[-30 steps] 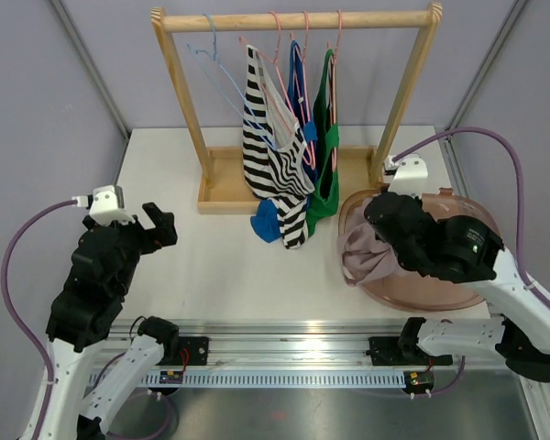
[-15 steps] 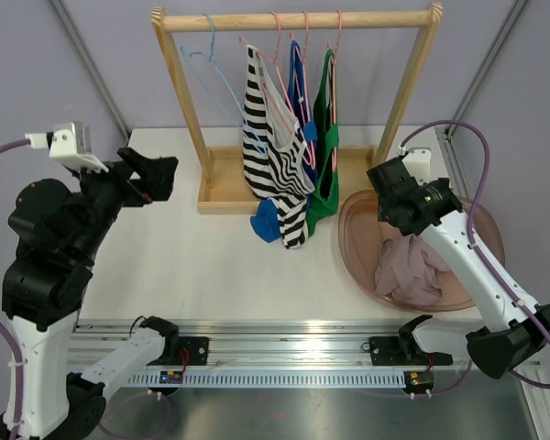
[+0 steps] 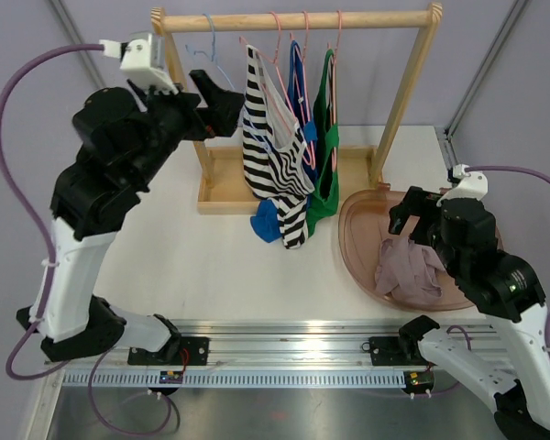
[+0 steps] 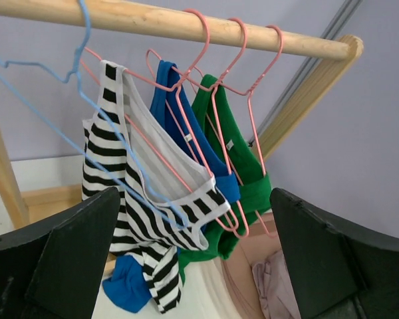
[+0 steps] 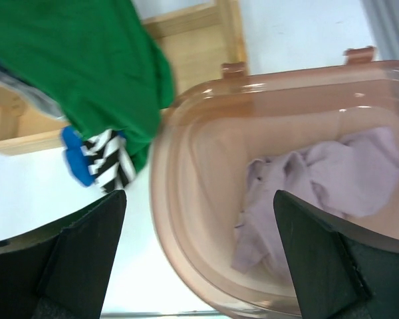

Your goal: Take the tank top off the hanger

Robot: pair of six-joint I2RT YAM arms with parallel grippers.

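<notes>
Striped tank top, hung on pink hanger, wooden rail.
Left claw spread, high up just beside it, not touching. Right claw spread, empty, above brown basket containing lilac garment.

Empty blue hanger — between left claw and striped top.

The light is bright and even in all three views. In the top view the metal rail shines white at 6 o'clock. Shadows on the table are soft and pale. In the right wrist view the green top at 10 o'clock looks a bit blurry. The pink tub glints along its rim near 12 o'clock.
</notes>
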